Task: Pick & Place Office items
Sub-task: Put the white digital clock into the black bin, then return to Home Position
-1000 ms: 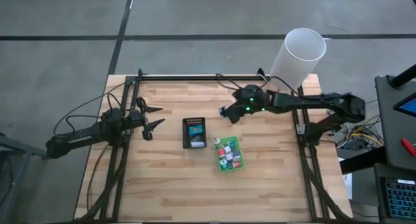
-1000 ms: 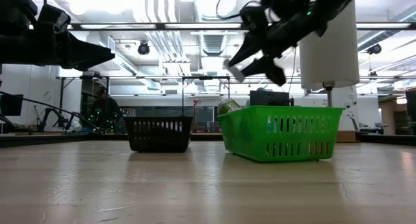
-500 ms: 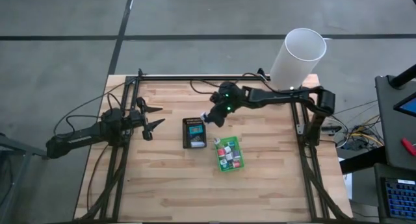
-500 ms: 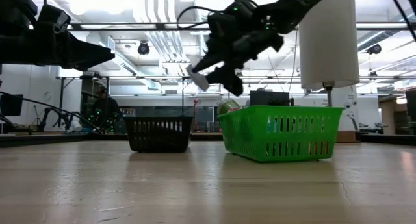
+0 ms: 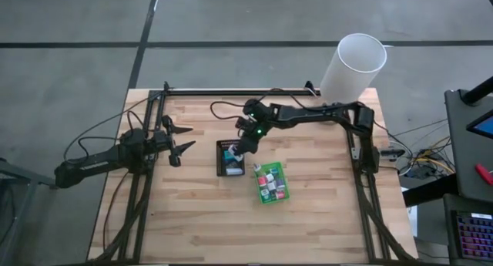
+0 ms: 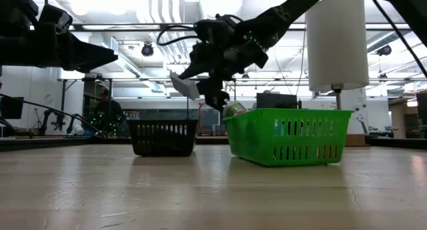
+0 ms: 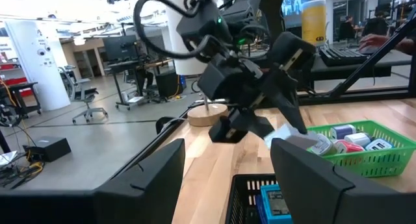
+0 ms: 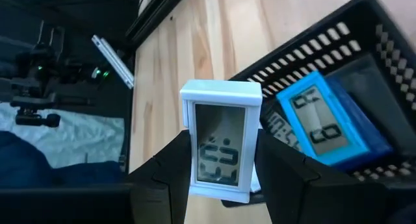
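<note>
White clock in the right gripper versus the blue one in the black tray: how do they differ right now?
The white clock is white-framed; the blue clock is bright blue. The white clock is clamped between the right gripper's fingers, up in the air above the black tray; the blue clock lies flat inside that tray. Both are small rectangular pieces with a grey digit display.

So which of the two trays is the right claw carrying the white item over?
The black ribbed tray, not the green tray beside it. The right claw holds the white item above the black one, where a blue item already lies.
</note>
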You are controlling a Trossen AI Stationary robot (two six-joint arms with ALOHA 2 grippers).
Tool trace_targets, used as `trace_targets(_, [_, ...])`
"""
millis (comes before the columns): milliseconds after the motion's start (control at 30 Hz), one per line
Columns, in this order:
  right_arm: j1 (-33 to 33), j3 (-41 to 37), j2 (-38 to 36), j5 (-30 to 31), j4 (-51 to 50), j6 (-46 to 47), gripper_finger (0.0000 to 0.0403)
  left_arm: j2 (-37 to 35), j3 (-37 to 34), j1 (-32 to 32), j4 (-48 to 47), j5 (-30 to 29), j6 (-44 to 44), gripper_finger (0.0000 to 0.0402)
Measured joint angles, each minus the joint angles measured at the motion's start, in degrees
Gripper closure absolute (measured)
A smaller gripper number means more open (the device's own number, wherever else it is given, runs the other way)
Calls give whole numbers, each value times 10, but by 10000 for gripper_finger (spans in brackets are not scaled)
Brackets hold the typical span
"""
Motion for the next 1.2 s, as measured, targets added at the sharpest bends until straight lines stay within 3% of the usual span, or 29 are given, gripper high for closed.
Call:
trace_targets(933, [22, 32, 20, 27, -15, -5, 235, 1, 0, 0, 0, 0, 0, 168])
trace_targets(1200, [23, 31, 20, 47, -34, -8, 205, 1, 0, 0, 0, 0, 0, 168])
